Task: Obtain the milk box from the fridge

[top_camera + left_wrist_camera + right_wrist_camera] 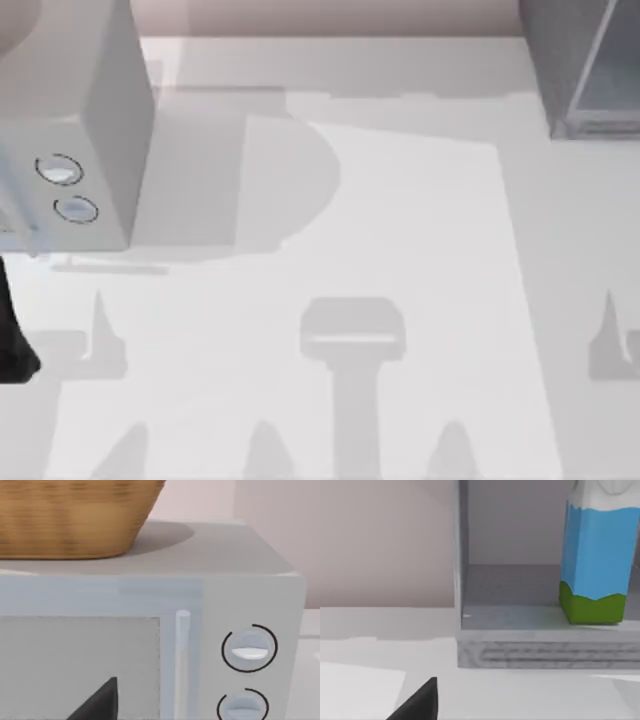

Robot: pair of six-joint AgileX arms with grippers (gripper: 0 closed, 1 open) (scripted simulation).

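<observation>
Milk box (594,560), the blue-sided, green-based upright carton, stood inside the dark grey fridge (585,70) far right, nearer my right arm; finger states I couldn't tell.

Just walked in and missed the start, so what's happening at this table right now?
Nothing is being held yet. The milk box stands upright inside the fridge at the table's far right corner, seen from the right wrist camera. The left wrist camera faces a microwave with two dials and a wicker basket on top, at the table's far left. The left arm sits at the left edge. The milk box is untouched.
</observation>
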